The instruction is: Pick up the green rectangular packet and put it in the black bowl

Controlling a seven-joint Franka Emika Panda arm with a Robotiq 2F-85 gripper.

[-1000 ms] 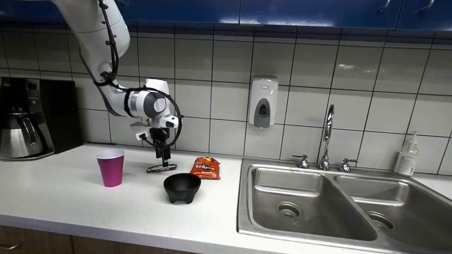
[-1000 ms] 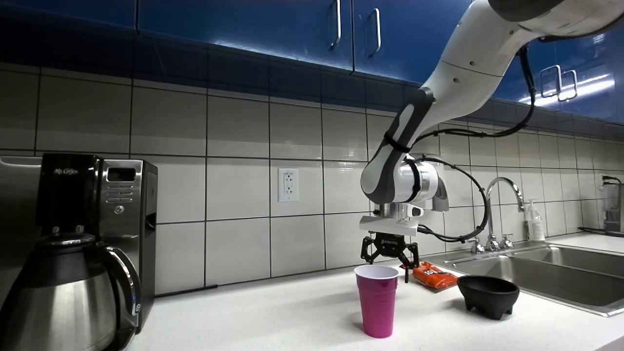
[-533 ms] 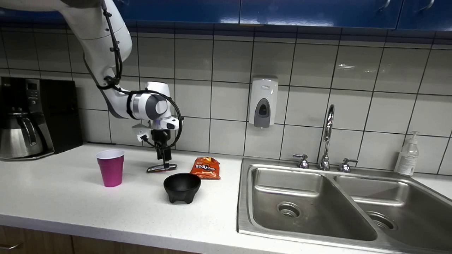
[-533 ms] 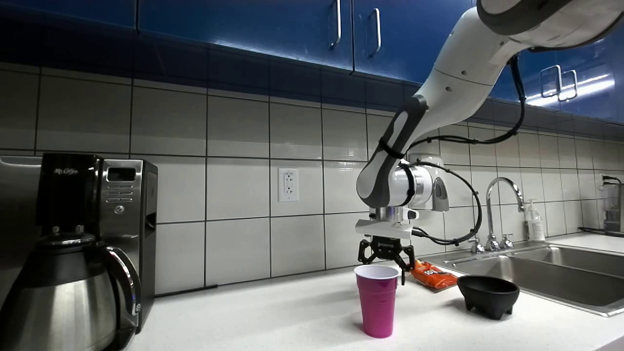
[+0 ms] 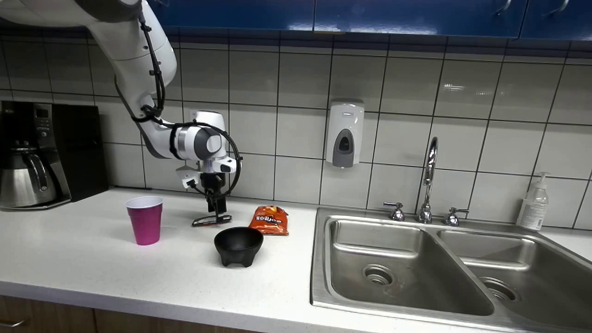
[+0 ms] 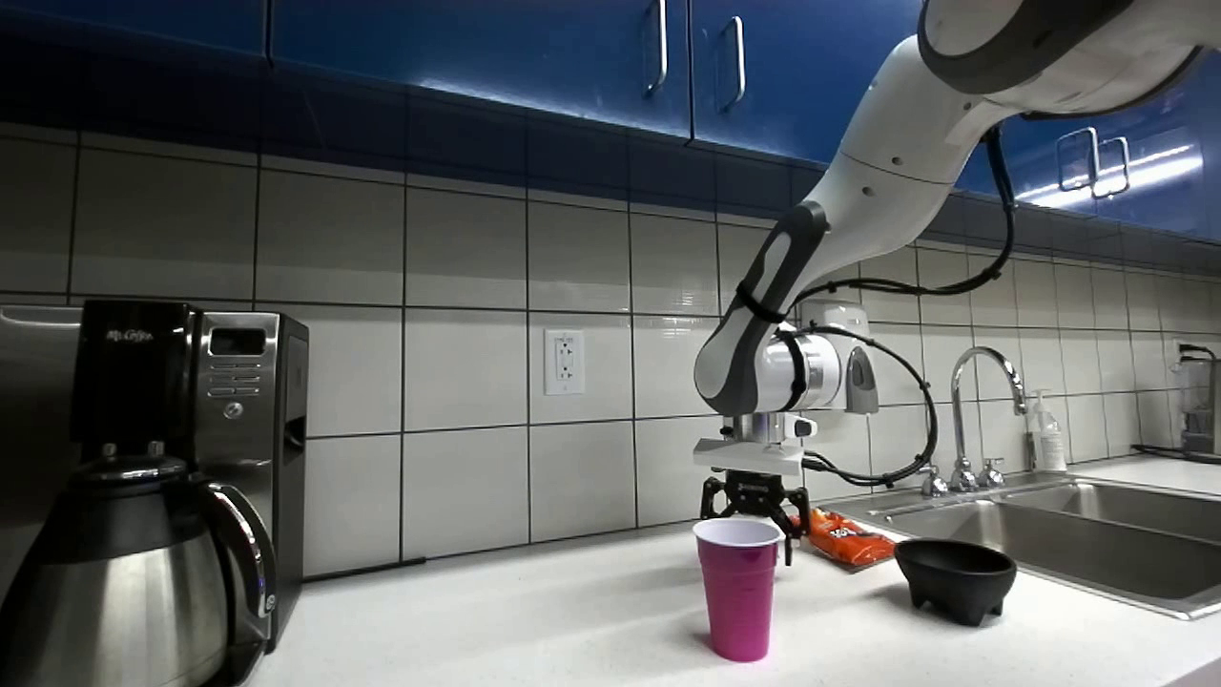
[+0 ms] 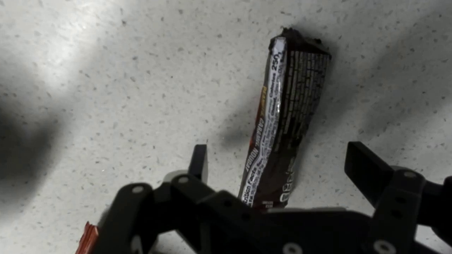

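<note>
The brown rectangular packet [image 7: 287, 116] looks very dark, with a pale printed strip, and lies flat on the counter. In an exterior view it shows as a thin dark strip [image 5: 203, 222]; the cup and gripper hide it in the matching exterior view. My gripper [image 7: 277, 157] is open, pointing down, with one finger on each side of the packet and gaps on both sides. In an exterior view its fingers [image 5: 216, 211] are low, just over the packet. The black bowl [image 5: 238, 246] stands upright on short feet, nearer the counter's front edge; it also shows in an exterior view [image 6: 957, 578].
A magenta cup [image 5: 146, 223] stands upright left of the bowl. An orange-red snack packet [image 5: 269, 221] lies behind and right of the bowl; its corner shows in the wrist view [image 7: 87, 238]. A metal sink [image 5: 319, 259] is at the right, a coffee maker [image 5: 78, 148] at the left.
The arm and gripper have moved down toward the packet and slightly sideways. The packet, bowl, cup and snack packet have not moved.
</note>
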